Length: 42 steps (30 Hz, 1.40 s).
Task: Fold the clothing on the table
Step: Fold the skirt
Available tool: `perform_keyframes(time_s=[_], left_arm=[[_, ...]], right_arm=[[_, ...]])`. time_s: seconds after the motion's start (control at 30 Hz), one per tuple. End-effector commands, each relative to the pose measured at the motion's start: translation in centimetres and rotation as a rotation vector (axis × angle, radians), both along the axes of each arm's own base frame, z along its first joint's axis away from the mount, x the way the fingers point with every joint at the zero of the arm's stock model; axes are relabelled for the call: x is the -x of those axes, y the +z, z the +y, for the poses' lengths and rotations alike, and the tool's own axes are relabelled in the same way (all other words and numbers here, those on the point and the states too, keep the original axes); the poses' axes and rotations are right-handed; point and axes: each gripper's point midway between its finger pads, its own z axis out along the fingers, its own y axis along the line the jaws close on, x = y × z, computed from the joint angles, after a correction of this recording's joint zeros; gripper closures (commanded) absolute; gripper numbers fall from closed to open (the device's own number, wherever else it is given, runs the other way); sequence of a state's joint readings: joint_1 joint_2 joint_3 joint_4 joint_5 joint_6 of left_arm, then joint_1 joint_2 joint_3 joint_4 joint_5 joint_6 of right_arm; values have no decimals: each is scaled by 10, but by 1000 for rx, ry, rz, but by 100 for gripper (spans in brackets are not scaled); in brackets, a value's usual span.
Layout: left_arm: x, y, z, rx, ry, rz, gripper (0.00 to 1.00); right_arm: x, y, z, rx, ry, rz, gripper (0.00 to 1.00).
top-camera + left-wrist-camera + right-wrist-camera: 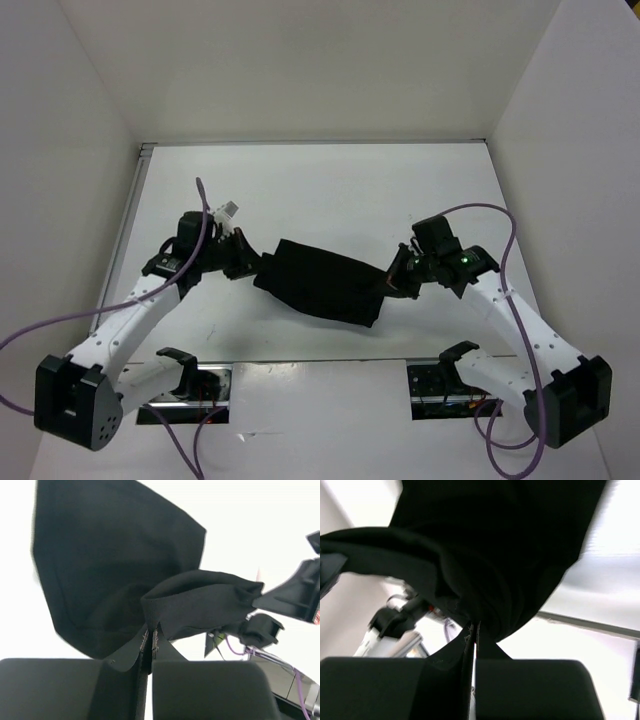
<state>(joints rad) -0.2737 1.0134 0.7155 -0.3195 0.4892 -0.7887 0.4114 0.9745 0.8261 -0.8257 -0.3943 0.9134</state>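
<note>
The black clothing (pixel 322 280) hangs stretched between my two grippers above the white table (pixel 330 190). My left gripper (pixel 250 265) is shut on the garment's left end; in the left wrist view a fold of the clothing (pixel 120 560) runs into the pinched jaws of that gripper (pixel 150 637). My right gripper (pixel 392 283) is shut on the right end. In the right wrist view the clothing (pixel 490 555) bunches down into the closed tips of that gripper (pixel 475 630). The cloth sags slightly toward the front between them.
White upright walls (pixel 70 150) enclose the table on the left, back and right. Purple cables (pixel 205 215) loop off both arms. Two black base mounts (pixel 190 380) sit at the near edge. The right arm (pixel 300 595) shows in the left wrist view.
</note>
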Motion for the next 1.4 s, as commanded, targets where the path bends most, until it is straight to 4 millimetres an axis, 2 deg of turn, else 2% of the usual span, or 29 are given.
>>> perform_keyframes(time_s=[0.0,0.03,0.1,0.2,0.27,0.3,0.33,0.47,0.57,0.63,0.9,1.13,1.37], left_arm=[[-17,-15,6,-71,36,45,97],[-24,-13,6,-78,42,45,97],[-34,-26,6,-114,38,64,97],[-58,-28,9,-145,83,30,97],[-73,-33,11,-169,111,24,97],[-83,-24,10,-170,120,3,97],[-91,-29,10,-187,117,2,97],[-107,-34,7,-209,109,-3,97],[-114,-50,6,-231,93,15,97],[-120,-53,3,-223,87,11,97],[-130,-84,-10,-196,36,71,97],[-146,-92,-14,-200,35,86,97],[-149,-108,-19,-215,17,113,97]], right_arm=[[-16,-4,-9,75,-66,15,100],[-25,-1,-12,102,-89,-11,100],[-34,-6,-19,153,-122,-21,100],[-48,-6,-22,170,-141,-58,100],[-51,-12,-24,189,-152,-56,100],[-52,-12,-25,194,-165,-56,100],[-52,-19,-30,228,-177,-39,100],[-49,-33,-43,295,-234,-3,100],[-49,-39,-48,316,-263,7,100],[-47,-46,-51,333,-274,26,100],[-42,-65,-56,409,-285,70,100],[-45,-83,-63,477,-303,112,100],[-57,-101,-62,526,-286,138,100]])
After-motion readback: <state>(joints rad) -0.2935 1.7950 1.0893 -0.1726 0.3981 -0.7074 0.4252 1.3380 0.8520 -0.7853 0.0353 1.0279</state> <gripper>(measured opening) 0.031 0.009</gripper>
